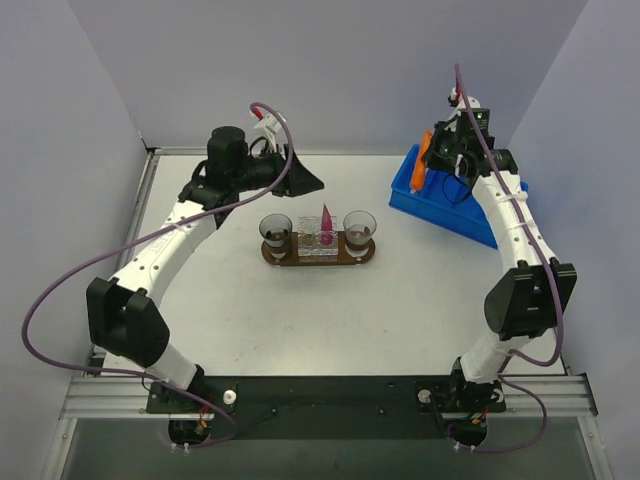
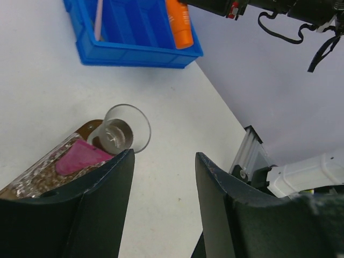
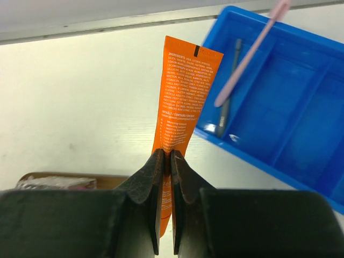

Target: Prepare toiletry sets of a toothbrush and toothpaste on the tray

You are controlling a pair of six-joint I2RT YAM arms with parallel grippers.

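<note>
Your right pincer [image 3: 166, 158] is clamped tight on the orange tube [image 3: 183, 97], gripping it near the narrow end with the wide crimped end pointing away. The tube hangs in the air at the left edge of the blue bin [image 1: 450, 215], far right on the tabletop [image 1: 200, 300]. So I'd call this the carry step: the orange toothpaste is out of the bin and not yet on the tray [image 1: 272, 256]. The tray sits mid-tabletop with a glass [image 1: 277, 230] at its left end, another glass [image 1: 359, 227] at its right end, and the magenta tube [image 1: 327, 228] between them on something clear. The pink toothbrush [image 3: 250, 54] leans in the bin, one end poking over its rim, untouched. Your left pincer [image 2: 164, 161] has its jaws wide apart and empty, hovering just far of the tray. Next, swing the right arm left and hold the tube up in the air beyond the tray, for the left pincer to take. Let go only once the left pincer has closed on the tube. After that, the toothbrush will want a thin, careful pinch.
</note>
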